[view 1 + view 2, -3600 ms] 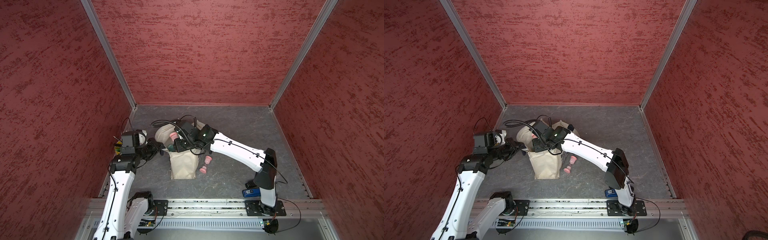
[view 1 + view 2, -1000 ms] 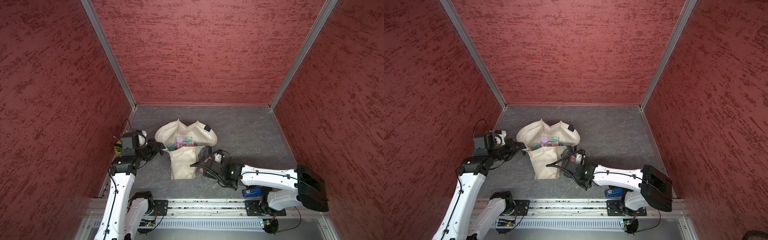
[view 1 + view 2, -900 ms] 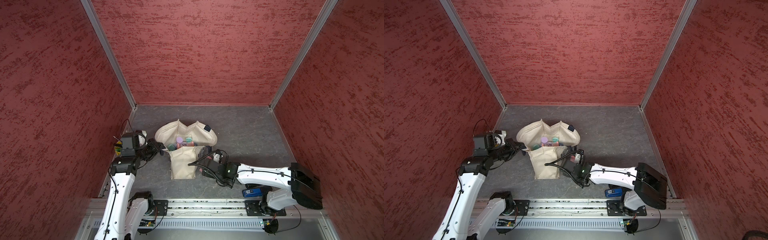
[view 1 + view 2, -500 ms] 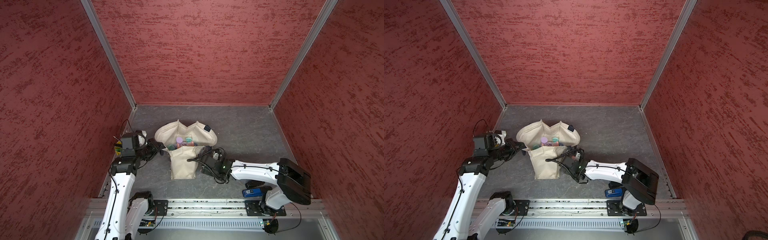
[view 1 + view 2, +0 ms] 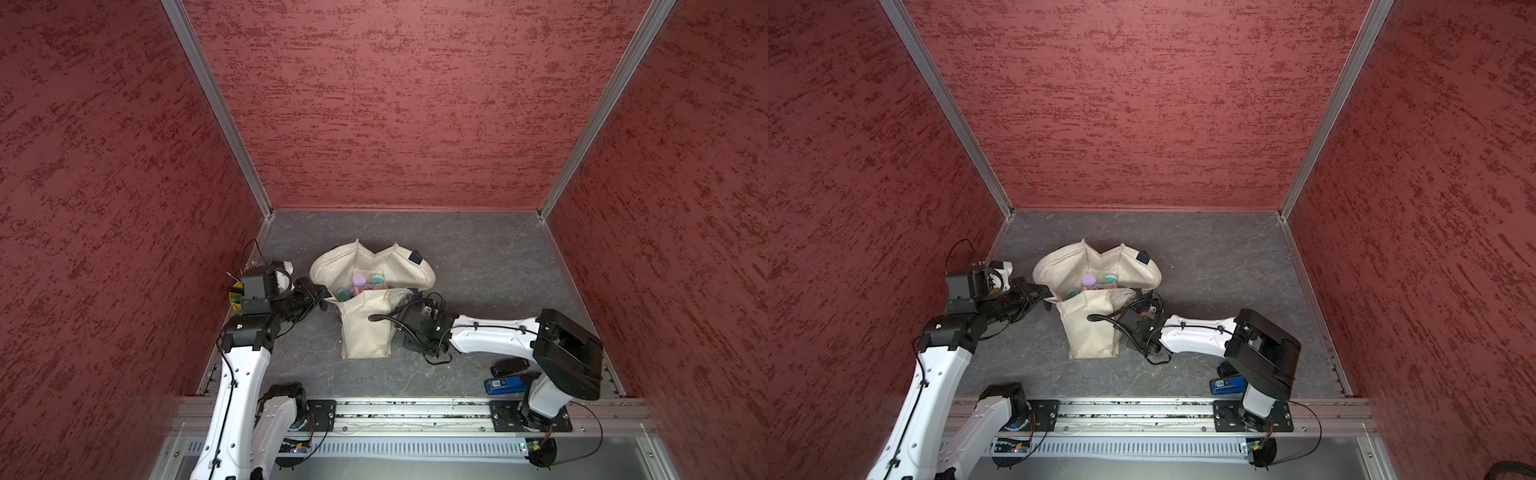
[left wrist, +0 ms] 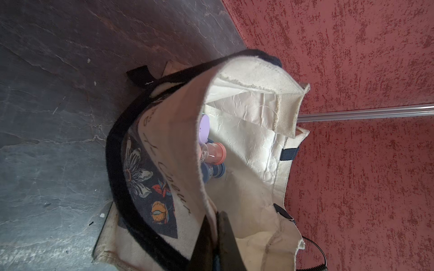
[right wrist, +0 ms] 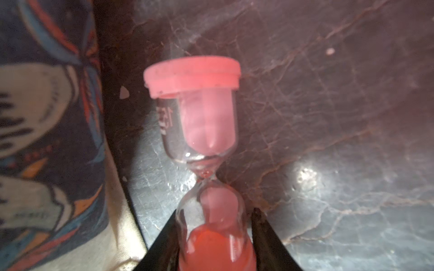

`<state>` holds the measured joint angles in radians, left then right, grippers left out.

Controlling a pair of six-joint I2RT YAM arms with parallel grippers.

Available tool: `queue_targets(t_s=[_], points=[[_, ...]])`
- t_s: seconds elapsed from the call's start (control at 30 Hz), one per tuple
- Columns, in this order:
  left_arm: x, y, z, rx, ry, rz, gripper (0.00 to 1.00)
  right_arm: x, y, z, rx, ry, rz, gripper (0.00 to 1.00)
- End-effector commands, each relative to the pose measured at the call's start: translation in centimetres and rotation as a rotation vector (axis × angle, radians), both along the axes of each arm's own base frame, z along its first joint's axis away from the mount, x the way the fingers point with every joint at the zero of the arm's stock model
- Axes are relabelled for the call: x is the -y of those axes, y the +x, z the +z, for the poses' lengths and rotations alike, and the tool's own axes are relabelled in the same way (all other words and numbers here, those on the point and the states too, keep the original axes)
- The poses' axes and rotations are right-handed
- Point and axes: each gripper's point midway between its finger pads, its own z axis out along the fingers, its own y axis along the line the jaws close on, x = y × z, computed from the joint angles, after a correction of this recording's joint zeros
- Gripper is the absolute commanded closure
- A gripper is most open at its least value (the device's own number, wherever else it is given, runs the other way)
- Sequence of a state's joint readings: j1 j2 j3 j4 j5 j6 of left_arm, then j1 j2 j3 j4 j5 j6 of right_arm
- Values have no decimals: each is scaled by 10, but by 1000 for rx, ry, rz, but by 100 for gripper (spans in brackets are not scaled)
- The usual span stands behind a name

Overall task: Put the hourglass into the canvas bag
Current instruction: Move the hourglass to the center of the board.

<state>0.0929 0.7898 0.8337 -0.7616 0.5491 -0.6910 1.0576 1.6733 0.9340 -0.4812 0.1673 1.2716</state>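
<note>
— Where do things stand, starting at the left?

— The left gripper (image 5: 320,294) is pinched together on the rim of the canvas bag (image 5: 365,328), holding its mouth wide. The bag stands left of the middle of the grey tabletop (image 5: 478,257), and several hourglasses (image 5: 359,279) lie inside it.

— And the one being worked on?

— The pink hourglass (image 7: 202,117) is outside the bag, low at the tabletop just beside its right side. The right gripper (image 7: 215,211) is clamped on the lower bulb, one finger on each side.

— So how much is left?

— I'd judge the grasp is made. The lift, the carry over the rim and the release all remain. I cannot tell whether the hourglass has left the surface.
</note>
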Motion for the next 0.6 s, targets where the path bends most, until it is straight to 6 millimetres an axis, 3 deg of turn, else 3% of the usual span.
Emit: queue_targets(t_s=[0.0, 0.17, 0.37, 0.43, 0.57], points=[[-1, 1, 1, 21, 11, -8, 100, 13, 3, 7, 3, -7, -31, 73], [-2, 1, 2, 25, 15, -8, 100, 48, 1, 17, 25, -102, -53, 75], [-2, 1, -1, 22, 9, -5, 100, 82, -8, 3, -24, -102, -58, 76], [-2, 1, -2, 20, 11, -5, 100, 87, -9, 1, -29, -108, -59, 72], [-2, 2, -1, 21, 9, -2, 100, 93, -2, -5, -37, -123, -53, 52]])
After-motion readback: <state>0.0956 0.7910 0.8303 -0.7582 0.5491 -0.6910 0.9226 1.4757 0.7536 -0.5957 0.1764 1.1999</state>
